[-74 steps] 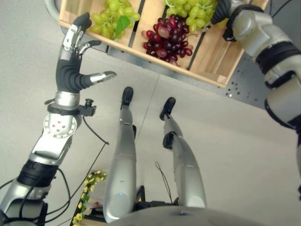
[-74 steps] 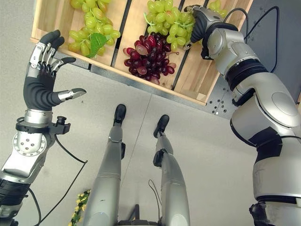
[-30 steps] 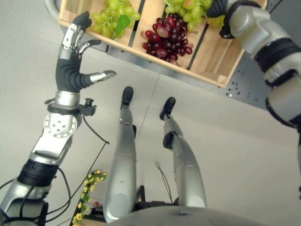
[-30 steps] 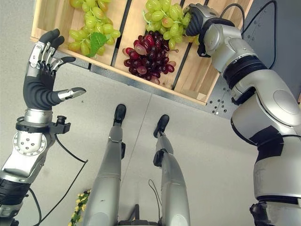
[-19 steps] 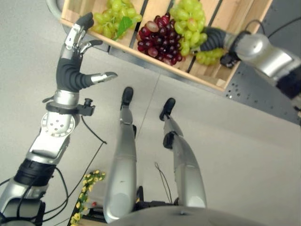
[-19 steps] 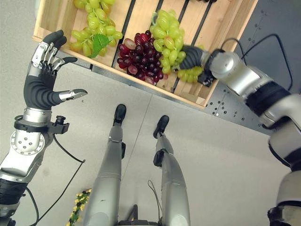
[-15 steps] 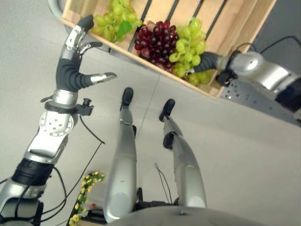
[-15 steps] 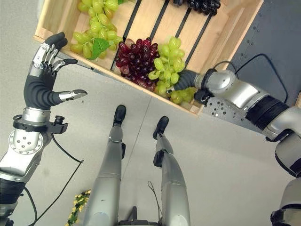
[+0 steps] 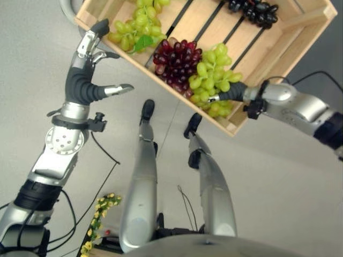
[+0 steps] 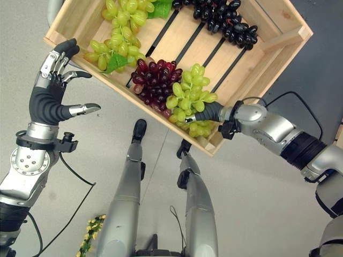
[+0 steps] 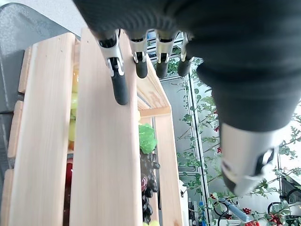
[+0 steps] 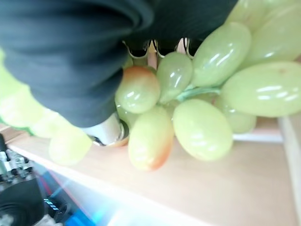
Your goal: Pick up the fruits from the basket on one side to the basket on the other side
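Two robot hands | R (image 10: 210,112) clamped on green grapes (image 10: 187,101) in crate (image 10: 268,53) | L (image 9: 81,80) fingers apart; black grapes (image 10: 222,19) in right eye view

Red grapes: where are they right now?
In the wooden crate, near its front edge, the red grapes lie between two green bunches; the right-side green bunch is in the right hand.

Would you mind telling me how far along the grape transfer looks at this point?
Nothing looks delivered; no second basket is visible. In hand: the right hand grips a green grape bunch over the wooden crate. The left hand hovers open beside the crate. Left: the red bunch, another green bunch and the black bunch lie inside.
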